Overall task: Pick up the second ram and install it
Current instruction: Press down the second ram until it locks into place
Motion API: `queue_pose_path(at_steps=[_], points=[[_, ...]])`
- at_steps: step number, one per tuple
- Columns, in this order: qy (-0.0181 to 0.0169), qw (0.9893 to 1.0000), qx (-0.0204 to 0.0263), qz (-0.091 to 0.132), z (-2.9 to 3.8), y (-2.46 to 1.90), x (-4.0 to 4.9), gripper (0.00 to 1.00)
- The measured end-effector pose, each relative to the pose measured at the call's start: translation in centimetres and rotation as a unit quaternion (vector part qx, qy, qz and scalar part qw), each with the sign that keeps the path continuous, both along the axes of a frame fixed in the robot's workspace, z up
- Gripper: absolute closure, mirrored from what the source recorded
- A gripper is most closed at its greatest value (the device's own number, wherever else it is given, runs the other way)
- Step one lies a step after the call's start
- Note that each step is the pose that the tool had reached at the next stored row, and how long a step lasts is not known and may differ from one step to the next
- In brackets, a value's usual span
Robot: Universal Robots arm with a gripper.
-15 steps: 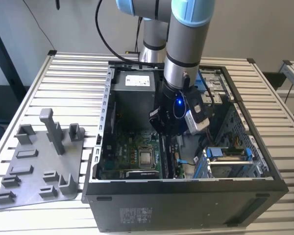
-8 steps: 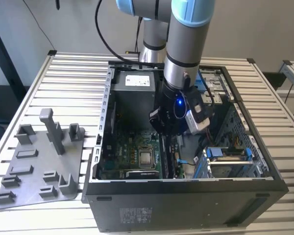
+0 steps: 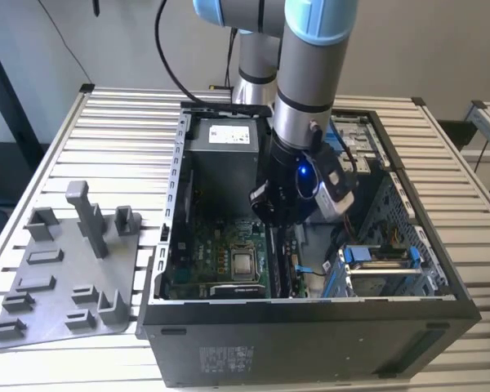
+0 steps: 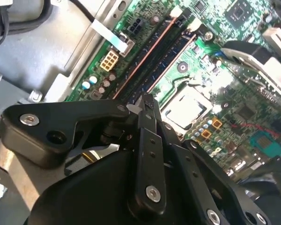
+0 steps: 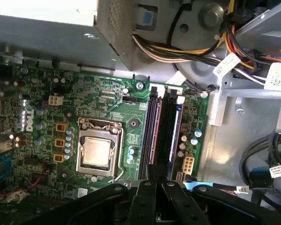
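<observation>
My gripper [image 3: 279,230] hangs inside the open computer case [image 3: 310,327], low over the memory slots. In both wrist views its black fingers are shut tip to tip with nothing visible between them. Two long thin sticks stand edge-up in the slots on the green motherboard [image 5: 107,98]. The gripper tips [image 5: 152,172] [image 4: 147,101] sit over the near end of one of them, the ram [image 5: 150,136] [image 4: 171,63] closer to the processor socket. Whether they touch it I cannot tell. The other stick [image 5: 171,131] [image 4: 145,56] lies parallel beside it.
The silver processor socket [image 5: 96,152] lies beside the slots. Bundled cables [image 5: 178,47] and the power supply [image 3: 229,135] crowd the far end of the case, and a blue drive bracket [image 3: 380,257] stands on the exterior view's right. A grey parts fixture [image 3: 65,278] rests on the slatted table [image 3: 122,122].
</observation>
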State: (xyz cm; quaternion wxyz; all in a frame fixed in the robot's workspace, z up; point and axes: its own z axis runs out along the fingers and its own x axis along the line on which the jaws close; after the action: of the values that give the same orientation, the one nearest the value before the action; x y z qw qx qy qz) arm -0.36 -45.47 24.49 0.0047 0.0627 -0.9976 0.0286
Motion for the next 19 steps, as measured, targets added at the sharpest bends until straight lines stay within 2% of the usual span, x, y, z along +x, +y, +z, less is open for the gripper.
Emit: queue_pose_path(at_steps=[3,5,6,8,10,14,17,19], points=[[-0.0001,0.9998,0.0047,0.019,-0.03,-0.01,-0.01,0.89],[-0.0001,0.9995,0.0139,0.029,-0.05,-0.01,0.0,0.89],[0.0002,0.9993,0.0168,0.034,-0.06,-0.01,-0.01,0.89],[0.0005,0.9988,0.0183,0.046,-0.09,0.0,-0.01,0.89],[0.0009,0.9978,0.0183,0.064,-0.13,0.0,-0.01,0.89],[0.0016,0.9948,0.0182,0.1,-0.17,-0.01,-0.01,0.89],[0.0021,0.9917,0.0179,0.127,-0.2,0.0,-0.01,0.89],[0.0024,0.9893,0.0175,0.145,-0.24,0.0,-0.01,0.89]])
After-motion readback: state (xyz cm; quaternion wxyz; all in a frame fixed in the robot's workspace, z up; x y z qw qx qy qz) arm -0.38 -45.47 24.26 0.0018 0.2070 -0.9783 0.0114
